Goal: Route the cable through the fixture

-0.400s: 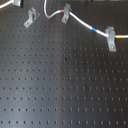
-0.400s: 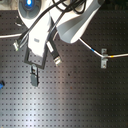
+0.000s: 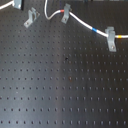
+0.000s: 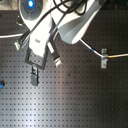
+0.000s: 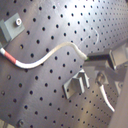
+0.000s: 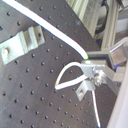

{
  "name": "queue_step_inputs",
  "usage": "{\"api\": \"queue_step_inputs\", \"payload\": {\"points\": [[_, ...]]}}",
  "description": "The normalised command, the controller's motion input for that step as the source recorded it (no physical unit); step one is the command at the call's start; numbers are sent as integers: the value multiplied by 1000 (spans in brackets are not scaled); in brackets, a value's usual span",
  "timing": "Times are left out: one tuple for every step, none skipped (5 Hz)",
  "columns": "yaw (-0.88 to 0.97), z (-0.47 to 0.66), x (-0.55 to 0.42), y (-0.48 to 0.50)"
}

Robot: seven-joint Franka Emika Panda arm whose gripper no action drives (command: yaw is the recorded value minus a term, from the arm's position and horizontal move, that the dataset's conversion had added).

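The white cable (image 3: 82, 23) runs from the first exterior view's top, past its red-orange band (image 3: 60, 12) and blue band (image 3: 96, 30), through two grey clips to that view's right edge. The fixture (image 3: 31, 19), a small light-grey clip with an angled foot, stands to the left of the cable with nothing in it. It also shows in the first wrist view (image 5: 75, 85). My gripper (image 5: 102, 59) is shut on the cable partway along (image 5: 65, 47), beside and a little above the fixture. It also shows in the second wrist view (image 6: 95, 70) and the second exterior view (image 4: 34, 76).
A darker grey clip (image 3: 18, 4) stands at the first exterior view's top left. A clip (image 3: 65, 14) by the red band and a larger pale clip (image 3: 111, 40) hold the cable. The arm (image 4: 70, 25) hides much of the board in the second exterior view.
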Motion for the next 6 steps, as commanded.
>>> {"api": "queue_step_inputs", "payload": {"points": [[349, 328, 127, 423], [466, 230, -58, 333], [486, 169, -268, 277], [426, 168, -342, 341], [386, 222, -294, 398], [311, 319, -220, 347]]}}
